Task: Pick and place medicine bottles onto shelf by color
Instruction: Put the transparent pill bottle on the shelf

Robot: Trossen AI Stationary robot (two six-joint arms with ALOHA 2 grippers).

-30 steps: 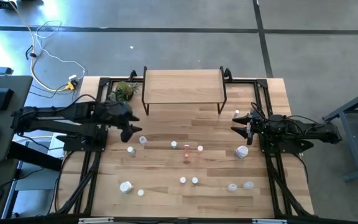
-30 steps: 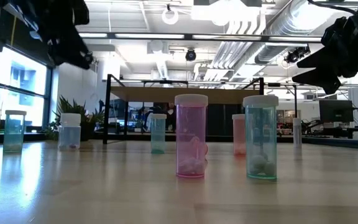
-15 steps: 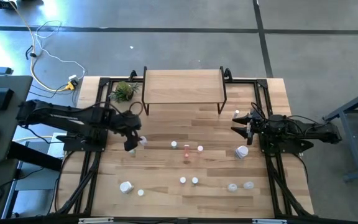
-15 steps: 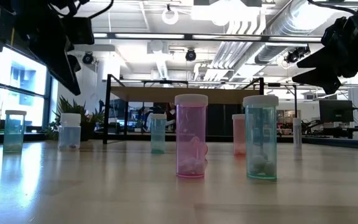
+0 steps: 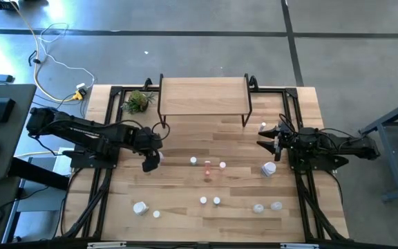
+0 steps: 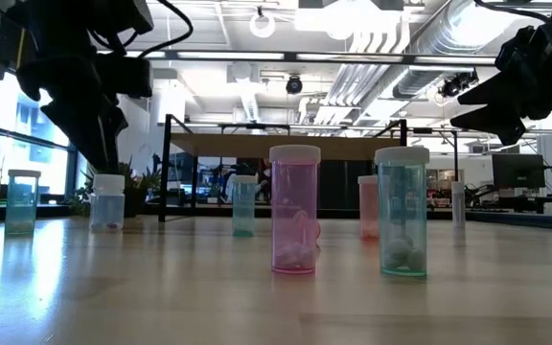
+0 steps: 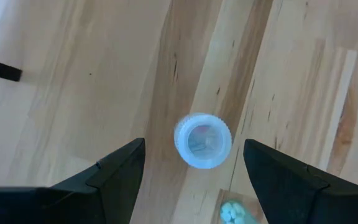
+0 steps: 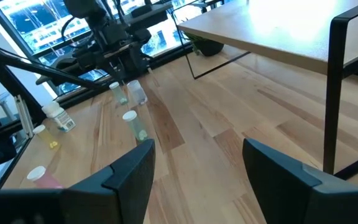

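Left claw (image 7: 194,163) open directly above clear bottle (image 7: 202,140)

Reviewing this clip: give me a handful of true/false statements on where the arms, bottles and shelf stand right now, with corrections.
1. The left gripper hangs with open jaws directly above a white-capped bottle. True.
2. The shelf already holds several bottles. False: its top is bare; the bottles stand on the table.
3. The right gripper grips a bottle. False: it waits at the table's right side with jaws open, holding nothing.
4. In the low view, a pink bottle and a teal bottle stand upright nearest the camera. True.
5. The plant sits right of the shelf. False: left.
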